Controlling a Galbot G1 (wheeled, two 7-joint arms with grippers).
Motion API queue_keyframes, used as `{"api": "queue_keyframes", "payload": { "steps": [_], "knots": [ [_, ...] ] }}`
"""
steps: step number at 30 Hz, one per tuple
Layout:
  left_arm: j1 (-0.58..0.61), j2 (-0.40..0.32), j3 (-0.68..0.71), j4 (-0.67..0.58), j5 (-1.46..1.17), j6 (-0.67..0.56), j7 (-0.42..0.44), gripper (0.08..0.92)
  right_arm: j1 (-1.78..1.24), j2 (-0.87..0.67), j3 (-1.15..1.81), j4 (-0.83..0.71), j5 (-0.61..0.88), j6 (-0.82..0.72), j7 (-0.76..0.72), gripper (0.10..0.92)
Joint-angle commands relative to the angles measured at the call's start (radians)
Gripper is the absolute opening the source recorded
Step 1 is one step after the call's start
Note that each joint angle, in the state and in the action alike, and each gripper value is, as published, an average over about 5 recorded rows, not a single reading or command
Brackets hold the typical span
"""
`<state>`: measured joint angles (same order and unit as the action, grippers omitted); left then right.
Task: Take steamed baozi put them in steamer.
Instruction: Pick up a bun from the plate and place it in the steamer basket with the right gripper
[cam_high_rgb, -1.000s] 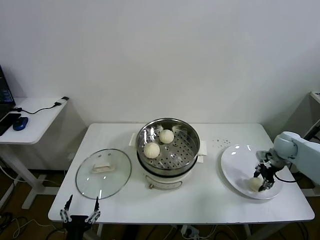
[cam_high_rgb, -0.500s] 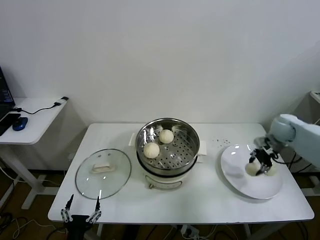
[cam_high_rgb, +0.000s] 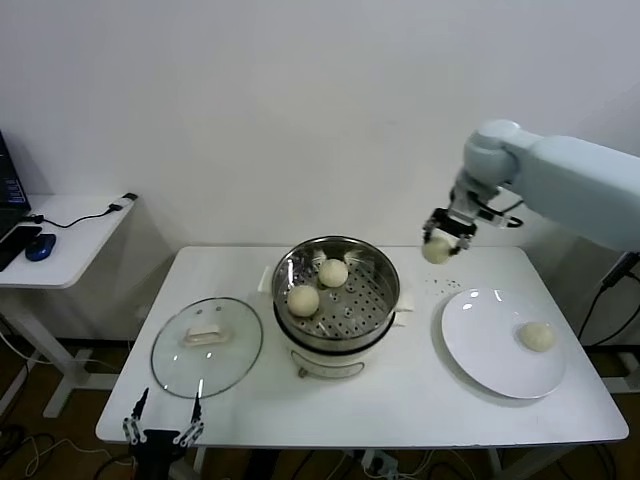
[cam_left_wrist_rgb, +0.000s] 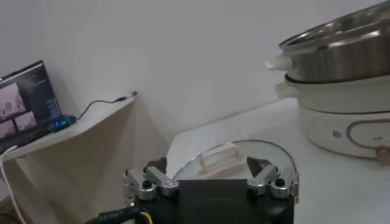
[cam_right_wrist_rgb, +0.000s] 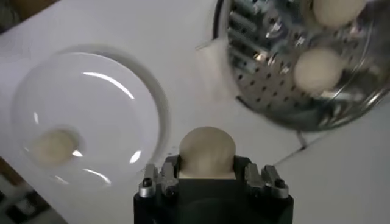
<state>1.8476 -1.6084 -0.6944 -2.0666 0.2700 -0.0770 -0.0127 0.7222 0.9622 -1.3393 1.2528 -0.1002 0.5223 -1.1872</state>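
lifted off the plate (cam_high_rgb: 478, 345), the right gripper (cam_high_rgb: 438, 238) now hangs between plate and steamer (cam_high_rgb: 335, 290), clamped on a round bun (cam_high_rgb: 436, 250). two buns sit in the steamer, one on the plate. left gripper (cam_high_rgb: 160, 432) waits low, fingers spread.

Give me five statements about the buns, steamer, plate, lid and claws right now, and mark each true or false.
1. The right claw holds a bun in the air, between plate and steamer. True.
2. The steamer holds three buns. False: two lie in it.
3. The plate is bare. False: one bun lies on it.
4. The glass lid lies flat on the table, on the robot's left of the steamer. True.
5. The left claw grips the lid's handle. False: it is open and holds nothing, low at the table's near edge.
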Motion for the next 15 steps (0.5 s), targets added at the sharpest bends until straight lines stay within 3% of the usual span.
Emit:
{"api": "queue_keyframes", "payload": {
  "steps": [1,15],
  "knots": [
    [-0.001,-0.011,-0.001,-0.002,0.002,0.006,0.003,0.823,-0.034,0.271,0.046,0.046,-0.055,0.13,0.01,0.577],
    [-0.022,-0.011,-0.004,0.017,0.006,0.01,0.002,0.823,-0.197,0.307,0.016,0.094,-0.083,0.118,0.009,0.58]
  ]
}}
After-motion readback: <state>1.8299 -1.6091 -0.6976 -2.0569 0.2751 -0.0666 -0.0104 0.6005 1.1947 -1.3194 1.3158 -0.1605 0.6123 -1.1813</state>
